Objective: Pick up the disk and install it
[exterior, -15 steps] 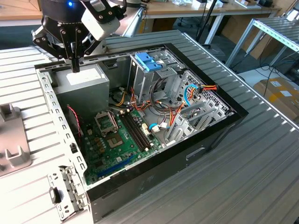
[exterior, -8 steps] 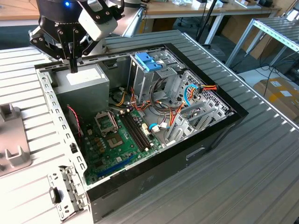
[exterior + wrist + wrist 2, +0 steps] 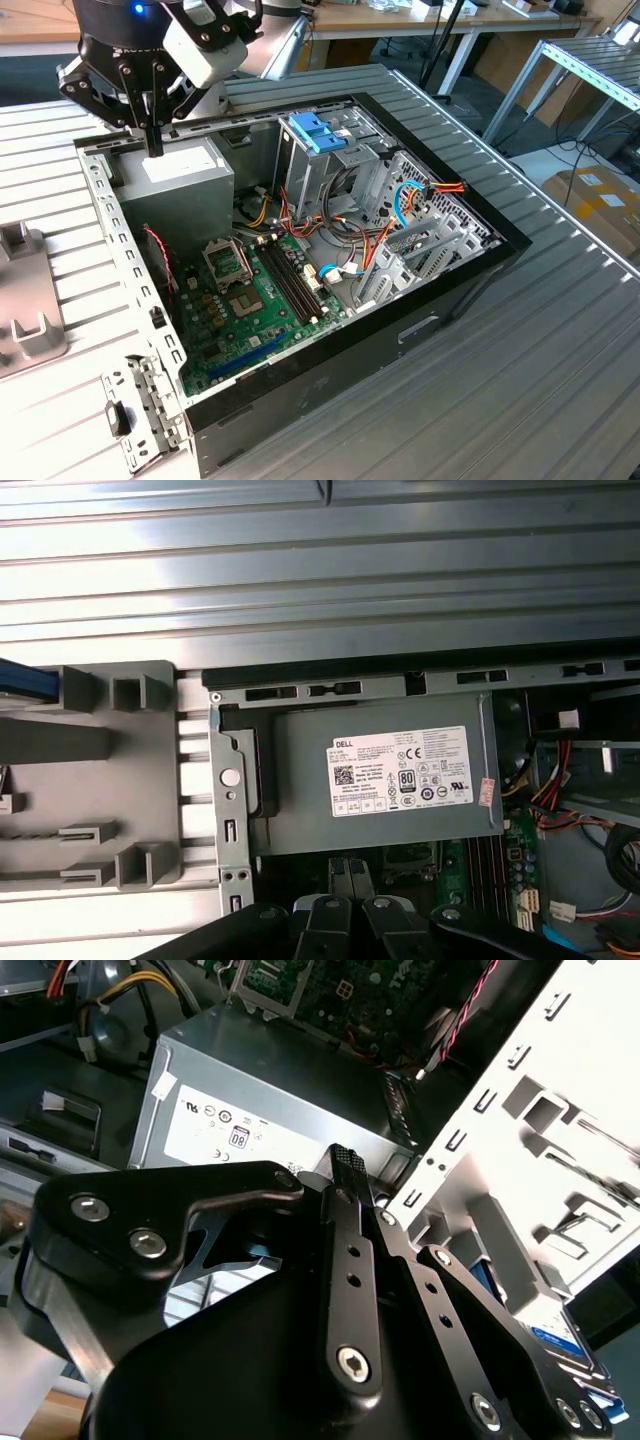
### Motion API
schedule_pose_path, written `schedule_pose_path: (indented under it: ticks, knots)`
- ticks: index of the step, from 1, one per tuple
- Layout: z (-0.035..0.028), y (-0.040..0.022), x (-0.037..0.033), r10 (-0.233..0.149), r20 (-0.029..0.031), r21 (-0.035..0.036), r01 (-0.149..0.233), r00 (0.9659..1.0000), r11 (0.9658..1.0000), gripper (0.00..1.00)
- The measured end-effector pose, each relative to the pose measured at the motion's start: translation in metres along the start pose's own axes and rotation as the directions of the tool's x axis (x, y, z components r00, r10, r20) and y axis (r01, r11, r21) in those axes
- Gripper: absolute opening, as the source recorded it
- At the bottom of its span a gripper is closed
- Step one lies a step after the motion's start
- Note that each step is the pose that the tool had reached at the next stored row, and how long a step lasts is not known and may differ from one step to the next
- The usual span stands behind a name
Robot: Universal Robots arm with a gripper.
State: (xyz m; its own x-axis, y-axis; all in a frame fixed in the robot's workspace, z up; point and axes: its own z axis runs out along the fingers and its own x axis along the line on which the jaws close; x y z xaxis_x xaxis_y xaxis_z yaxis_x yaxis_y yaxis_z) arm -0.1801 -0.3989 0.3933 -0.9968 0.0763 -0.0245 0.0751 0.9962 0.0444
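The black linkage-fingered end effector, closed on nothing, hovers above the grey box-shaped power supply. The grey-metal, light-blue-railed disk lies beyond the computer case's perforated side wall, on the grey moulded holder. Its long axis cannot be determined.

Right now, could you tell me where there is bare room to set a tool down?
At the exterior view's right of the case, the table is bare; at that view's left sits a grey fixture. Inside, cables crowd the drive cage.
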Motion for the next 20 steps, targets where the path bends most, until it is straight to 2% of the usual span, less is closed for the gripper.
schedule_pose_path:
  ticks: [20]
  knots:
    - [-0.0003, -0.0009, 0.0113, 0.0, 0.0, 0.0, 0.0, 1.0, 1.0, 0.11]
